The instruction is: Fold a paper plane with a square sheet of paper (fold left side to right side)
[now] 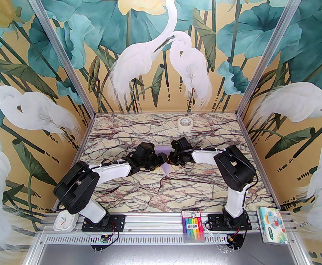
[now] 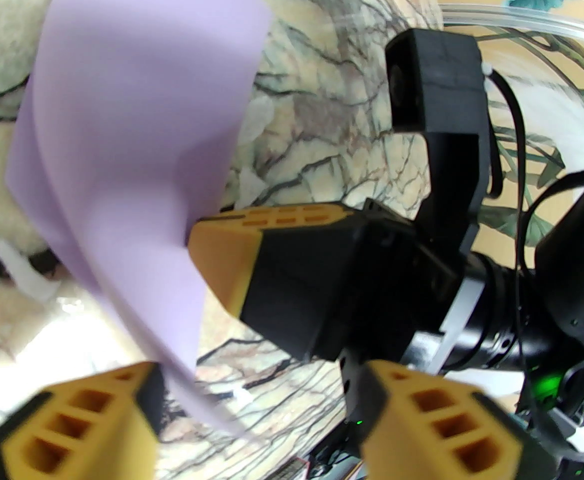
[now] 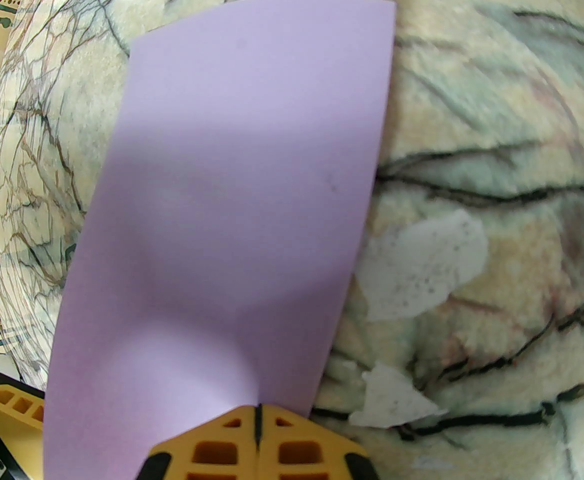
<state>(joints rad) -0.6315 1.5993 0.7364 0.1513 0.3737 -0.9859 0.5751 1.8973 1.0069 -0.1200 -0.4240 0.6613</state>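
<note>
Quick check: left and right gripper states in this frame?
Left gripper: open, fingers apart on either side of the lavender sheet of paper.
Right gripper: closed, holding the sheet by its edge.

one sheet (image 3: 251, 168), one tape roll (image 1: 185, 122) (white)
</note>
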